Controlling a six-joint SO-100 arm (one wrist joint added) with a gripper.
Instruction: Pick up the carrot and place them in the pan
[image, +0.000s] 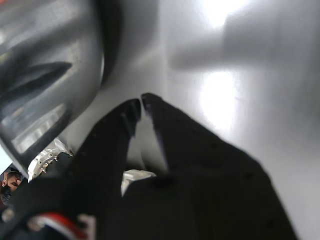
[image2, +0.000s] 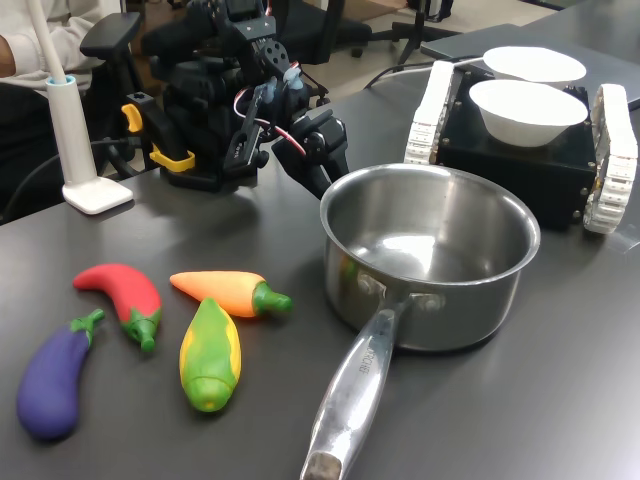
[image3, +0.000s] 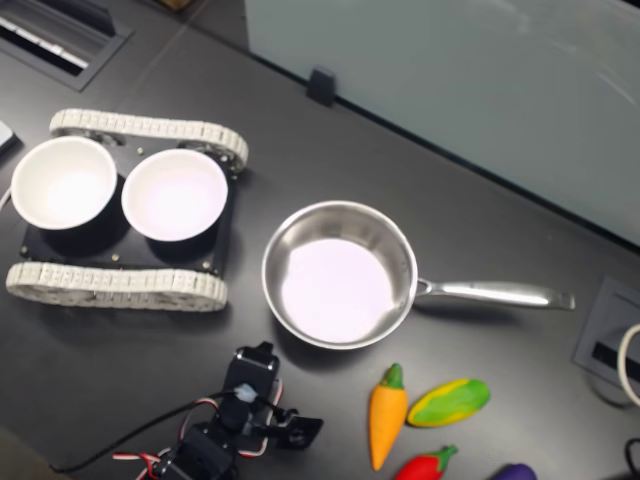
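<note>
Wrist view is showing the tool (image: 141, 102) closest of all: two black, matte, pointed jaws nearly meeting at their tips with only a sliver of gap, and nothing is sitting between them, so it is carrying nothing. Just beyond it the curved, mirror-bright wall of the pan (image: 47, 75) is filling one side, suggesting the arm is parked low beside the pan, not over the vegetables. First exterior view, read near to far, is showing a purple eggplant (image2: 52, 380), a glossy yellow-green corn (image2: 210, 355), a red chili (image2: 122, 295) and the carrot (image2: 228, 292) lying in a loose fan on the dark grey table (image2: 560, 400), probably laid out with space around each for an easy grasp. The carrot is smooth, tapered and orange with a green cap, lying flat and untouched, just beside the corn, near the pan and well apart from the tool. The pan's long steel handle (image2: 350, 395) is pointing toward the camera, leaving its empty, straight-sided bowl open from above. Farther back, two white bowls (image2: 525, 110) are resting on a black tracked base (image2: 520, 160).
</note>
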